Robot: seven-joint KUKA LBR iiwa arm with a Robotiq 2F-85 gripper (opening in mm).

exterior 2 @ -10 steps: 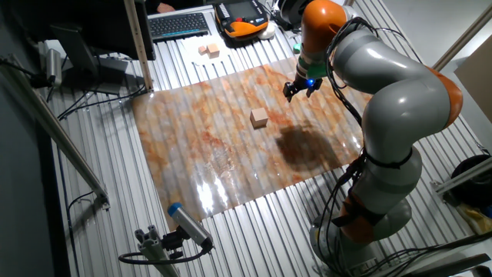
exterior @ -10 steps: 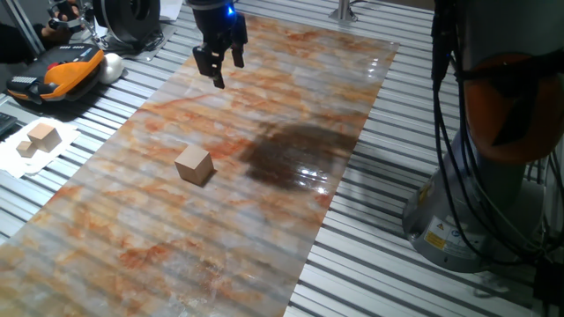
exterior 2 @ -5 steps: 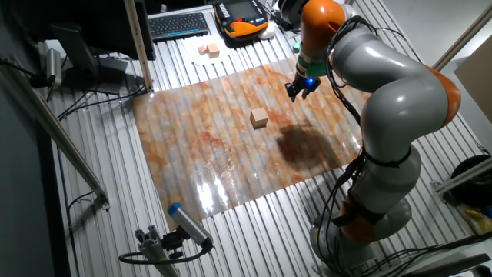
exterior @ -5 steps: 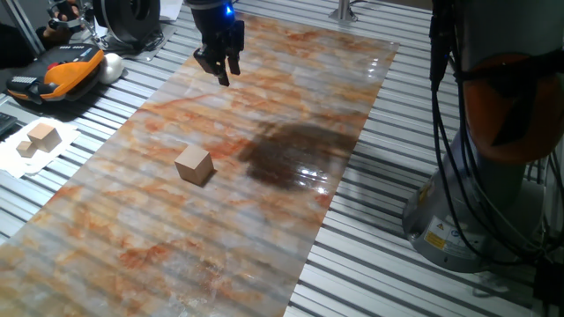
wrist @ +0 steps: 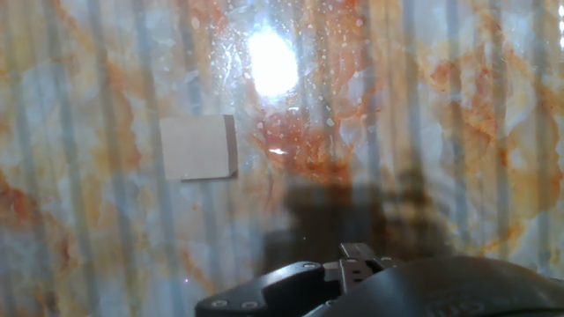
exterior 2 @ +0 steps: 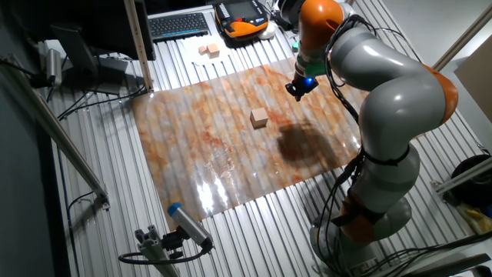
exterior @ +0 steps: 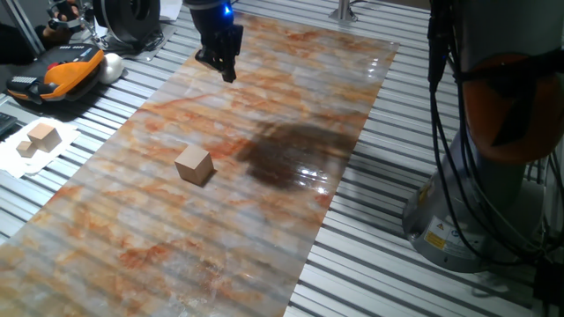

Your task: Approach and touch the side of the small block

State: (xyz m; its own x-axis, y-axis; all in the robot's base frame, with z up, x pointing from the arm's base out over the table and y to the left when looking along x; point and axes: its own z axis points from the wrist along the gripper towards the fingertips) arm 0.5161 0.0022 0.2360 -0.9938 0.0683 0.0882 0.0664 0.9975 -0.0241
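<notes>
Block (exterior: 194, 165) sits alone on the near-left part of the marbled sheet (exterior: 159, 255), flat on one face, nothing touching it. Dark shadow of the arm on the sheet lies just to its right, apart from it.

Other fixed view: block (exterior 2: 259, 118) mid-sheet, gripper (exterior 2: 301, 87) well apart from it toward the sheet's far-right edge.

Farther back, gripper (exterior: 225, 63) hangs over the far end of the sheet, raised off the surface, fingers pointing down. Fingers look drawn close together, nearly a single dark tip in both fixed views; nothing between them.

Hand view: block (wrist: 198, 148) shows as a pale square left of centre, seen top-down, with the sheet bare all round it. Fingers visible here along the bottom edge, their tips drawn together.

Off the sheet at far left: two pale blocks (exterior: 37, 138) on white paper, an orange-and-black handset (exterior: 57, 75). Not part of the job.

Progress, as judged: approach barely begun. No contact made. Left to do: travel across to the block, drop to the height of its side faces, then press fingers against one side.
</notes>
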